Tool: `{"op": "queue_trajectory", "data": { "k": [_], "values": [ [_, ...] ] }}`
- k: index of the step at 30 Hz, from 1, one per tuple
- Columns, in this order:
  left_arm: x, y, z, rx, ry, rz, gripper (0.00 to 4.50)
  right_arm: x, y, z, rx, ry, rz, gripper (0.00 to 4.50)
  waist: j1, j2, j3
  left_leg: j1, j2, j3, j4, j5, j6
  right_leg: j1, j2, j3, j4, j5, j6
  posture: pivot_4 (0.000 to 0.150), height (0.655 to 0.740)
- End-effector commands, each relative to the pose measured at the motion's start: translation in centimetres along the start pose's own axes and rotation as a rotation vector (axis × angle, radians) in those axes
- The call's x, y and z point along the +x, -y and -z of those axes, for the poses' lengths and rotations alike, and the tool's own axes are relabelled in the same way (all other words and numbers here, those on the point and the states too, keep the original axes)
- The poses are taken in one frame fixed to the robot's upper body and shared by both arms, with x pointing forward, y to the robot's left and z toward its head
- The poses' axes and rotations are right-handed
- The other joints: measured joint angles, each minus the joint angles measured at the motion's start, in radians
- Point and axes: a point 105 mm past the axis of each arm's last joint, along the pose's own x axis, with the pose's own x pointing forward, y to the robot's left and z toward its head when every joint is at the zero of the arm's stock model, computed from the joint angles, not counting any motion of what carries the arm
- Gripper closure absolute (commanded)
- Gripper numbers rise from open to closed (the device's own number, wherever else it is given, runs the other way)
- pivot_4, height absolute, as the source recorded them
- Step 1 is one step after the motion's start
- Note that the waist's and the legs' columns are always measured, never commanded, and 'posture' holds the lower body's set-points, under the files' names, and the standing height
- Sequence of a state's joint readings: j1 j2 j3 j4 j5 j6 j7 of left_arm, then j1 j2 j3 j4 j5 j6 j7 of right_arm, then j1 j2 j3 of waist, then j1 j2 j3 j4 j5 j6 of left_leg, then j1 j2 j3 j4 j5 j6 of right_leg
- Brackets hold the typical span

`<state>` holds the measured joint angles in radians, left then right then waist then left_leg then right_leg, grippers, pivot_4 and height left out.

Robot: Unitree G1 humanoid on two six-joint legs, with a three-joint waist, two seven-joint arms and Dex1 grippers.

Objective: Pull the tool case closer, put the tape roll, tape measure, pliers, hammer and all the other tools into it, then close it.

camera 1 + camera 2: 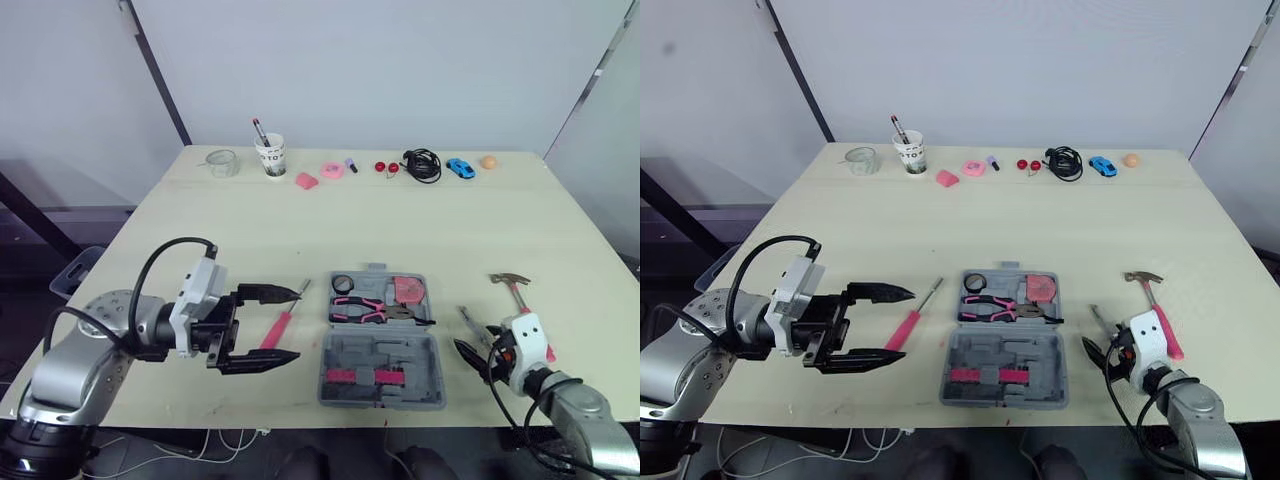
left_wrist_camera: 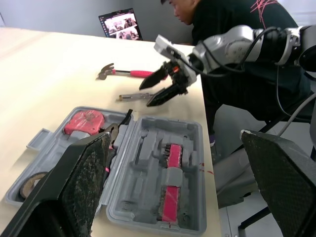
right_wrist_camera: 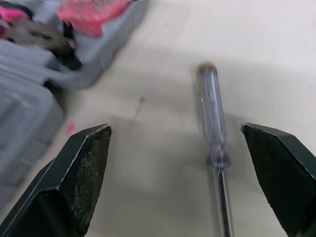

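Observation:
The grey tool case (image 1: 383, 340) lies open near the table's front edge. Its far half holds a tape roll (image 1: 343, 283), pink-handled pliers (image 1: 368, 312) and a pink tape measure (image 1: 405, 290). My left gripper (image 1: 297, 324) is open just left of the case, its fingers high above a pink-handled screwdriver (image 1: 278, 328) lying on the table. My right gripper (image 3: 175, 129) is open to the right of the case, low over a clear-handled screwdriver (image 3: 212, 113). A hammer (image 1: 515, 290) with a pink grip lies further right.
Along the table's back edge stand a glass jar (image 1: 222, 162), a paper cup with a pen (image 1: 270, 155), small pink items (image 1: 332, 170), red balls (image 1: 386, 167), a black cable (image 1: 422, 165), a blue toy car (image 1: 460, 168) and an orange ball (image 1: 488, 161). A person (image 2: 222, 15) sits at the table's front edge.

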<state>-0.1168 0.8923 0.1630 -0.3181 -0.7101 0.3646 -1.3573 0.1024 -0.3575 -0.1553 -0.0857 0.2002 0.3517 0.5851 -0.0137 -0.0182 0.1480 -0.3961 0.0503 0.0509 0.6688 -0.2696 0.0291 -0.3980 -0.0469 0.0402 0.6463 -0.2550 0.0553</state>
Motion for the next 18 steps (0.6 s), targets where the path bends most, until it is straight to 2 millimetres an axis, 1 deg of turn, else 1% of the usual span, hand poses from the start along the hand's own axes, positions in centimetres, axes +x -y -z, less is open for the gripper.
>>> {"op": "queue_trajectory", "data": {
  "k": [1, 2, 3, 4, 6, 7, 8, 9, 10, 11, 12, 13, 18],
  "values": [
    [-0.4, -0.1, -0.9, 0.035, 0.006, 0.002, 0.00, 0.2, 0.4, -0.2, -0.024, 0.042, 0.000, 0.46, 0.000, 0.000, 0.000, 0.000, 0.000, 0.000, 0.000, 0.000, 0.000, 0.000, 0.000, 0.000, 0.000, 0.000, 0.000, 0.150, 0.7400],
    [-0.3, -0.1, -0.9, 0.036, 0.006, 0.002, 0.00, 0.3, 0.4, -0.2, -0.024, 0.043, -0.004, 0.46, 0.000, 0.000, 0.000, 0.000, 0.000, 0.000, 0.000, 0.000, 0.000, 0.000, 0.000, 0.000, 0.000, 0.000, 0.000, 0.150, 0.7400],
    [-0.3, -0.1, -1.0, 0.037, 0.005, 0.003, 0.00, 0.4, 0.5, -0.2, -0.025, 0.045, 0.002, 0.82, 0.000, 0.000, 0.000, 0.000, 0.000, 0.000, 0.000, 0.000, 0.000, 0.000, 0.000, 0.000, 0.000, 0.000, 0.000, 0.150, 0.7400],
    [-0.2, -0.1, -1.0, 0.037, 0.005, 0.003, 0.00, 0.5, 0.5, -0.3, -0.025, 0.046, 0.006, 1.27, 0.000, 0.000, 0.000, 0.000, 0.000, 0.000, 0.000, 0.000, 0.000, 0.000, 0.000, 0.000, 0.000, 0.000, 0.000, 0.150, 0.7400],
    [-0.2, -0.1, -1.0, 0.041, 0.003, 0.000, 0.00, 0.6, 0.6, -0.3, -0.020, 0.052, 0.012, 1.96, 0.000, 0.000, 0.000, 0.000, 0.000, 0.000, 0.000, 0.000, 0.000, 0.000, 0.000, 0.000, 0.000, 0.000, 0.000, 0.150, 0.7400],
    [-0.3, -0.2, -0.9, 0.042, 0.001, -0.001, 0.00, 0.6, 0.6, -0.2, -0.025, 0.053, 0.014, 2.48, 0.000, 0.000, 0.000, 0.000, 0.000, 0.000, 0.000, 0.000, 0.000, 0.000, 0.000, 0.000, 0.000, 0.000, 0.000, 0.150, 0.7400],
    [-0.3, -0.2, -0.9, 0.043, -0.001, -0.002, 0.00, 0.6, 0.6, -0.2, -0.029, 0.055, 0.015, 2.86, -0.001, 0.000, 0.000, 0.000, 0.000, 0.000, 0.000, 0.000, 0.000, 0.000, 0.000, 0.000, 0.000, 0.000, 0.000, 0.150, 0.7400],
    [-0.3, -0.2, -0.9, 0.043, -0.001, -0.002, 0.00, 0.7, 0.6, -0.3, -0.030, 0.057, 0.016, 2.86, 0.000, 0.000, 0.000, 0.000, 0.000, 0.000, 0.000, 0.000, 0.000, 0.000, 0.000, 0.000, 0.000, 0.000, 0.000, 0.150, 0.7400],
    [-0.3, -0.1, -0.9, 0.044, -0.002, 0.000, 0.00, 0.7, 0.7, -0.3, -0.031, 0.061, 0.021, 3.72, 0.000, 0.000, 0.000, 0.000, 0.000, 0.000, 0.000, 0.000, 0.000, 0.000, 0.000, 0.000, 0.000, 0.000, 0.000, 0.150, 0.7400],
    [-0.3, -0.1, -0.8, 0.044, -0.003, 0.001, 0.00, 0.7, 0.8, -0.4, -0.031, 0.065, 0.026, 3.92, 0.000, 0.000, 0.000, 0.000, 0.000, 0.000, 0.000, 0.000, 0.000, 0.000, 0.000, 0.000, 0.000, 0.000, 0.000, 0.150, 0.7400],
    [-0.3, -0.1, -0.8, 0.044, -0.004, 0.002, 0.00, 0.7, 0.9, -0.5, -0.032, 0.068, 0.032, 4.39, 0.000, 0.000, 0.000, 0.000, 0.000, 0.000, 0.000, 0.000, 0.000, 0.000, 0.000, 0.000, 0.000, 0.000, 0.000, 0.150, 0.7400],
    [-0.3, -0.1, -0.7, 0.044, -0.005, 0.002, 0.00, 0.6, 1.1, -0.6, -0.042, 0.069, 0.038, 4.48, 0.000, 0.000, 0.000, 0.000, 0.000, 0.000, 0.000, 0.000, 0.000, 0.000, 0.000, 0.000, 0.000, 0.000, 0.000, 0.150, 0.7400],
    [-0.3, -0.2, -0.7, 0.048, -0.005, 0.002, 0.00, 0.2, 1.4, -1.7, -0.075, 0.080, 0.037, 4.49, 0.000, 0.000, 0.000, 0.000, 0.000, 0.000, 0.000, 0.000, 0.000, 0.000, 0.000, 0.000, 0.000, 0.000, 0.000, 0.150, 0.7400]
  ]
}}
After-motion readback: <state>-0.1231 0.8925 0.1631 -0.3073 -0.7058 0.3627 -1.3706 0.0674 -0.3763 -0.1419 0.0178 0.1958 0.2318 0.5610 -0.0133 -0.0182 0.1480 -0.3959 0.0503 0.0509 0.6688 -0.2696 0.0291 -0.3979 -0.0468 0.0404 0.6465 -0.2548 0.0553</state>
